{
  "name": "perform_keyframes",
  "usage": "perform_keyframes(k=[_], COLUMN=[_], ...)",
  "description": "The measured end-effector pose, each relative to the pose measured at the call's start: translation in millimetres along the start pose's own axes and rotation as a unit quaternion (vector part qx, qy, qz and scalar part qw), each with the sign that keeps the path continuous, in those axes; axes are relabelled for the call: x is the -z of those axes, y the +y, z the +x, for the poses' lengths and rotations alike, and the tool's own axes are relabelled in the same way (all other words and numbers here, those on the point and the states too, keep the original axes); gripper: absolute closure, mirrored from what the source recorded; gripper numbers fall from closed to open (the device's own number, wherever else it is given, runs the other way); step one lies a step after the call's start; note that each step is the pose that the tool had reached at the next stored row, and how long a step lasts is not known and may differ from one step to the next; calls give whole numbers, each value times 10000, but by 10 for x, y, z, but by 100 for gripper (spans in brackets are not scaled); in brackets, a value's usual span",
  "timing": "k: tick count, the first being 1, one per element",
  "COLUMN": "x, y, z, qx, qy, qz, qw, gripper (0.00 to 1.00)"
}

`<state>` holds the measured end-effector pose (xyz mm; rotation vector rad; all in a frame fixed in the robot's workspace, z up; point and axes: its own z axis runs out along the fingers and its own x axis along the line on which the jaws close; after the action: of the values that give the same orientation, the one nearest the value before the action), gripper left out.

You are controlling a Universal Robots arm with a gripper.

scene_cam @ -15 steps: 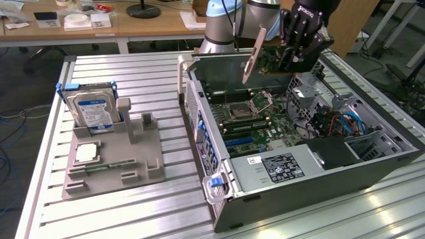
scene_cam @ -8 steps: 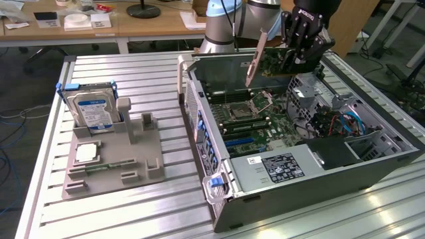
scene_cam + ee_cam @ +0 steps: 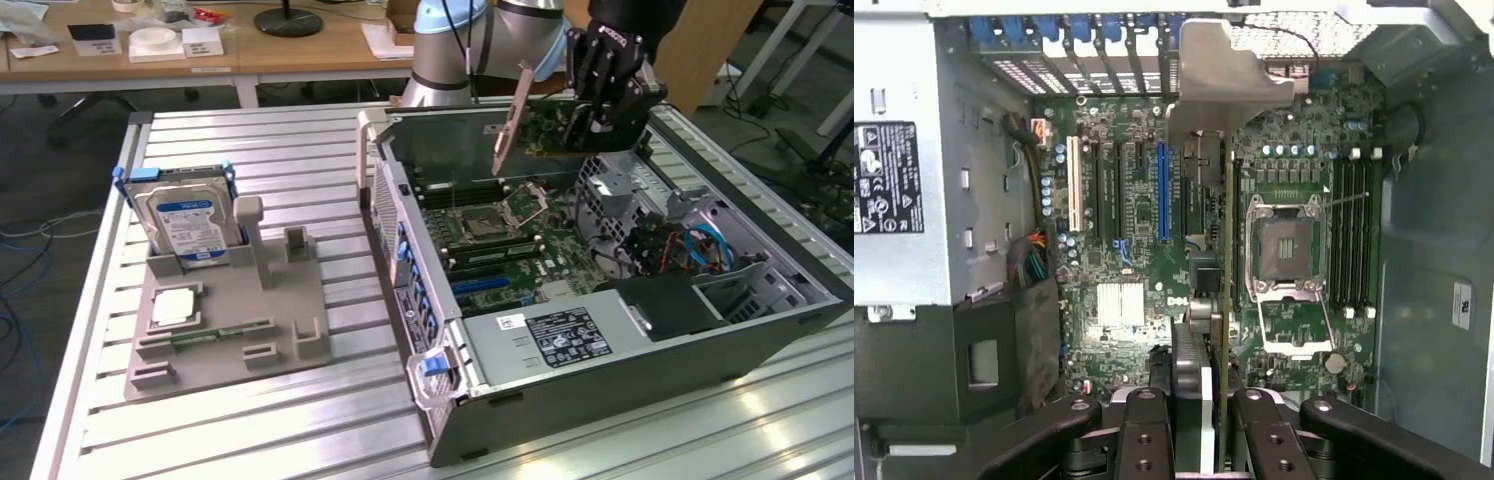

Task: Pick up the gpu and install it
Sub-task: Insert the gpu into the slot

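Note:
My gripper (image 3: 597,105) hangs over the open computer case (image 3: 747,300) and is shut on the gpu (image 3: 541,125). The gpu is a thin dark-green card held on edge, with its grey metal bracket (image 3: 506,120) pointing toward the case's rear wall. In the wrist view the gpu (image 3: 1226,250) shows edge-on between my gripper's (image 3: 1199,430) black fingers (image 3: 1144,435), and its bracket (image 3: 1219,70) reaches out ahead. It hovers above the motherboard (image 3: 1124,210), apart from it, close beside the long blue slot (image 3: 1163,190) and the CPU socket (image 3: 1286,245).
A grey fixture (image 3: 227,330) at the exterior view's left holds an upright hard drive (image 3: 187,220). Inside the case sit a power supply (image 3: 561,335), cable bundles (image 3: 667,245) and memory sticks (image 3: 1351,230). Desks with clutter stand behind the table.

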<state>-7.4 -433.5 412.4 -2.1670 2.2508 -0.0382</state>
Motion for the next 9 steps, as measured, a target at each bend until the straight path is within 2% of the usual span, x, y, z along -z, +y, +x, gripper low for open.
perform_keyframes(k=[3, 9], x=[-3, -20], y=[0, 4], z=[-2, -97], qx=[-2, -7], qy=[-1, 0], qz=[1, 0], qw=[10000, 10000], gripper=[72, 72])
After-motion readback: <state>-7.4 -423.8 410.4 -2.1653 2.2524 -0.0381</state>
